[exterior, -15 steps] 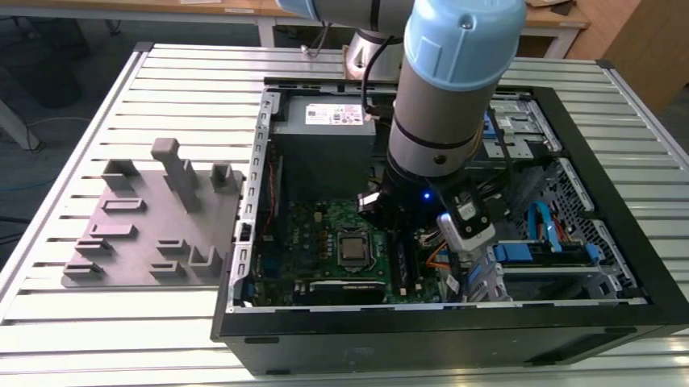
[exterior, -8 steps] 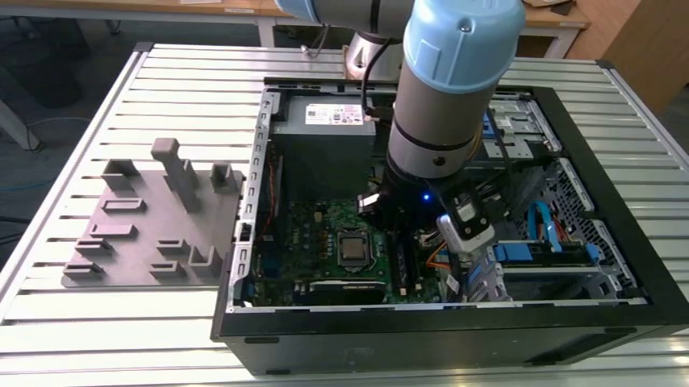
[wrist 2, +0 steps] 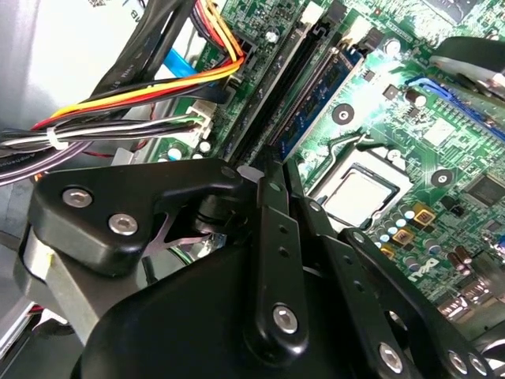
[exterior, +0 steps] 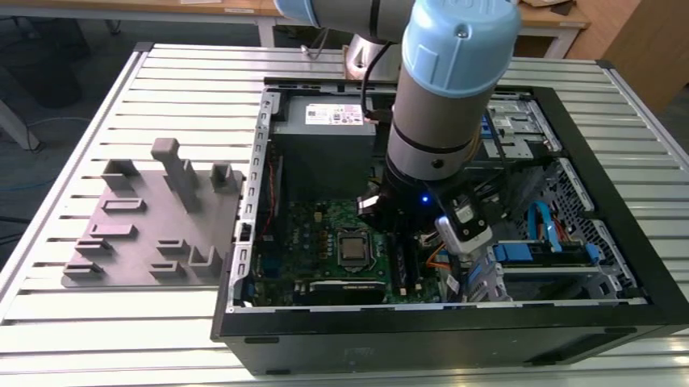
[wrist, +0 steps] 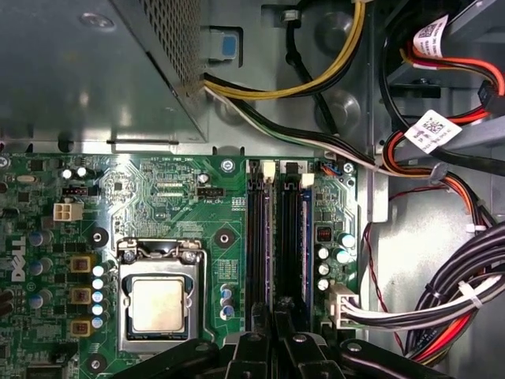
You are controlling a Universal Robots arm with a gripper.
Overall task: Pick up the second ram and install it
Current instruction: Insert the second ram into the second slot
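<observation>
pc case (exterior: 603, 322) sits on the bench (exterior: 194, 81) | fixture block (exterior: 151, 226) just beside it, exterior view's left | motherboard (exterior: 312, 242) inside the case

Table (exterior: 129, 322): ribbed metal slats, pale, satin sheen. Fixture block (exterior: 161, 222): matt grey plastic, smooth. Computer case (exterior: 431, 343): black outer frame, dull; inner walls bare grey sheet metal. Motherboard (wrist: 181, 189): glossy green board; processor (wrist: 160, 305) lid brushed, silvery metal. Memory slots (wrist: 276, 245): shiny black plastic with white clips. Pincer (wrist 2: 272, 237): black, semi-gloss links with bright steel screws. Cables (wrist: 442, 308): smooth plastic sheathing. Arm joint cap (exterior: 463, 40): smooth light-blue plastic.
</observation>
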